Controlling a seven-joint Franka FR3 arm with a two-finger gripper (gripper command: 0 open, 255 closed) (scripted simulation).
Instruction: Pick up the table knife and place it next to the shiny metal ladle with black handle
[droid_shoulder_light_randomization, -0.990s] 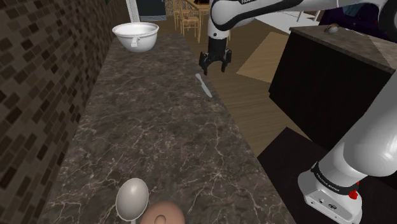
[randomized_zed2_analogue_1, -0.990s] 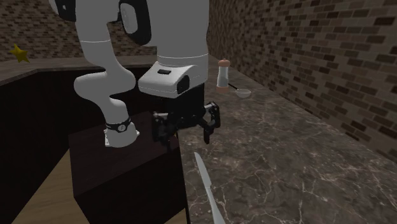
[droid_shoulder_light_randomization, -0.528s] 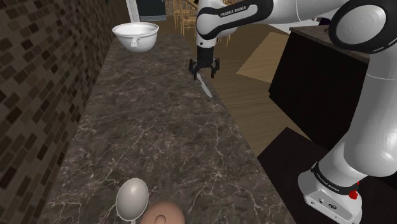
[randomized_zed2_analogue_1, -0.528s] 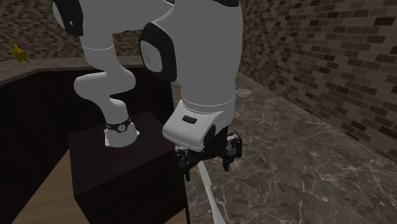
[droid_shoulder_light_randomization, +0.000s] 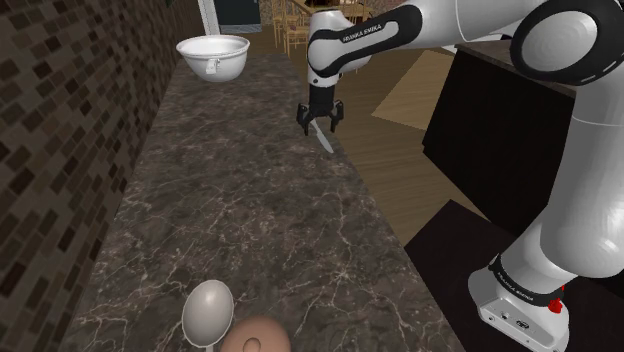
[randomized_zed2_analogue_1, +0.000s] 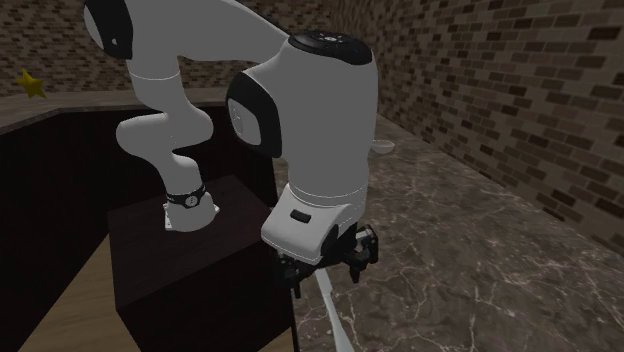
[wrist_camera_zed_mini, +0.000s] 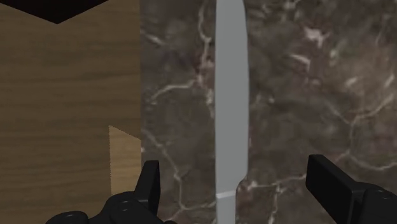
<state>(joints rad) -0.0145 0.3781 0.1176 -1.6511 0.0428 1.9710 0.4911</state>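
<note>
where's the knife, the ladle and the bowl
knife (wrist_camera_zed_mini: 230, 95): wrist view, middle of the blade
ladle (droid_shoulder_light_randomization: 208, 310): shoulder view, centre of its scoop
bowl (droid_shoulder_light_randomization: 230, 62): shoulder view, its outer wall

The counter (droid_shoulder_light_randomization: 250, 200) looks like smooth dark brown marble run through with pale veins. The table knife (wrist_camera_zed_mini: 230, 95) is plain matt grey, smooth, without gleam. The tool (wrist_camera_zed_mini: 236, 167) is matt black. The floor (wrist_camera_zed_mini: 70, 95) past the counter's edge is light wood. The wall (droid_shoulder_light_randomization: 60, 130) is dark, rough brick. The ladle (droid_shoulder_light_randomization: 208, 312) has a pale, softly shiny bowl.
</note>
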